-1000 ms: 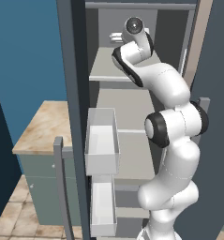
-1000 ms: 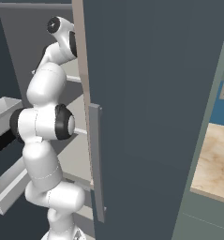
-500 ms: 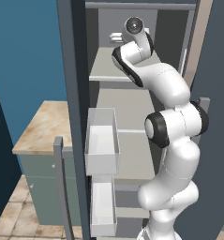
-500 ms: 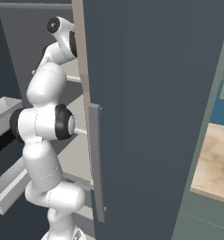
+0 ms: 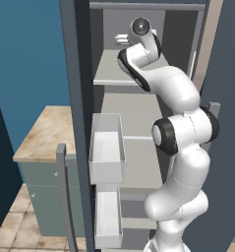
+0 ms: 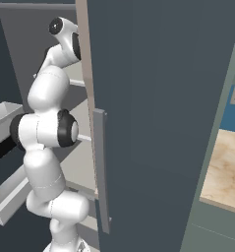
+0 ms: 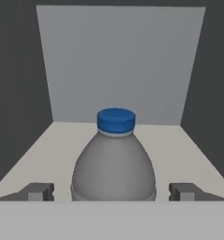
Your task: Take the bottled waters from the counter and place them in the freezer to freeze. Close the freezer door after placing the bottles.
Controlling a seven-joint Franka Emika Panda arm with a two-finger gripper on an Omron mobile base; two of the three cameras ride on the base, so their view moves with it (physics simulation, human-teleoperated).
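Claw [image 7: 111, 192] open, fingertips clear either side of grey bottle [image 7: 113, 164] upright on freezer shelf [image 7: 188, 150]

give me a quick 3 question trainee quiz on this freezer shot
1. True or false: the gripper is clamped tight on the bottle.
2. The bottle's cap is: A) green B) blue C) red
3. Fill in: the bottle stands upright on a light grey ____ inside the freezer.

Key
1. False: the fingertips stand apart from the bottle on each side, jaws open.
2. B
3. shelf
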